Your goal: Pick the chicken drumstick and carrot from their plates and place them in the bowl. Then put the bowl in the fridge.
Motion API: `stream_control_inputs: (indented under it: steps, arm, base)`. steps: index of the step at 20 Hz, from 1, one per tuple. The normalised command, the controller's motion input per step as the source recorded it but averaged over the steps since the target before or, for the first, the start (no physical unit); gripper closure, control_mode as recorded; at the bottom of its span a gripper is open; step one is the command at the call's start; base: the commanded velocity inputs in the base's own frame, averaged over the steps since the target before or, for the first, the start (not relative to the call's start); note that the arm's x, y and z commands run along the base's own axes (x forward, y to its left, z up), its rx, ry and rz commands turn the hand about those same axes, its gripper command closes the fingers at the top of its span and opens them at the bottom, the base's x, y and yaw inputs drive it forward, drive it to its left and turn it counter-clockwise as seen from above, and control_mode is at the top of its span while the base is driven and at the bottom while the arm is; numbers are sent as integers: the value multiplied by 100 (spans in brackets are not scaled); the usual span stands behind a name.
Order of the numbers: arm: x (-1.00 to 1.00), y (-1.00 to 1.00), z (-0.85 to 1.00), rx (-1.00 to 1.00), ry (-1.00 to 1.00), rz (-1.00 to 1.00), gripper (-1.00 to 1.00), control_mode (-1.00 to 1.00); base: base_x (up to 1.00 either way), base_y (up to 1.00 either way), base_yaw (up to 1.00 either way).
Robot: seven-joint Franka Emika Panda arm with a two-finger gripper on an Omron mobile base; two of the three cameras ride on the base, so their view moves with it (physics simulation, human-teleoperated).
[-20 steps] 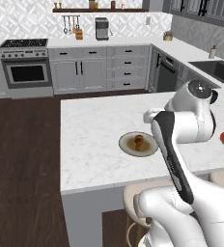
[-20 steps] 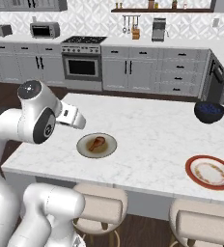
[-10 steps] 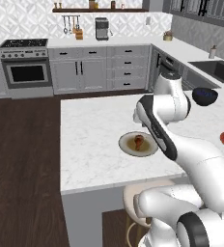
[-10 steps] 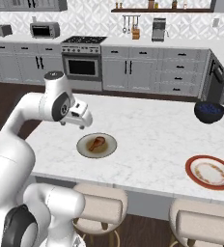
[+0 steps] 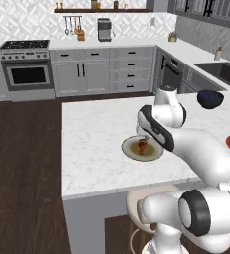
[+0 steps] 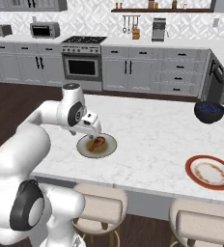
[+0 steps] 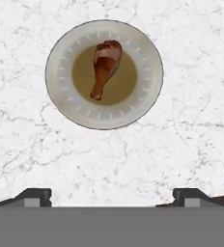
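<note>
On the marble bench (image 5: pixel 92 149), you have the chicken drumstick (image 7: pixel 105 67) lying untouched in the brown centre of the greenish-grey plate (image 7: pixel 61 91). Your gripper (image 7: pixel 111 195) hangs above, empty, its jaws spread wide. The white plate with the red-orange rim (image 6: pixel 193 177) sits well apart to the right, and you cannot make out a carrot on it. Only the carrot is moved yet, I judge: the drumstick pickup, its drop into the bowl and the fridge trip all remain ahead of you.
</note>
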Motion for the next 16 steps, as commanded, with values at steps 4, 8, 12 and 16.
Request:
stream_control_inputs:
  steps: [4, 8, 12, 16]
  arm:
    - [64, -4, -48, 0, 7, 0, -100, -100]
    - [55, -1, -52, 0, 5, 0, -100, -100]
    - [39, -9, -47, 0, 1, 0, -100, -100]
    - [36, -8, -49, 6, 0, 0, -100, -100]
  base:
    - [0, 0, 0]
    - [0, 0, 0]
    - [0, 0, 0]
    - [0, 0, 0]
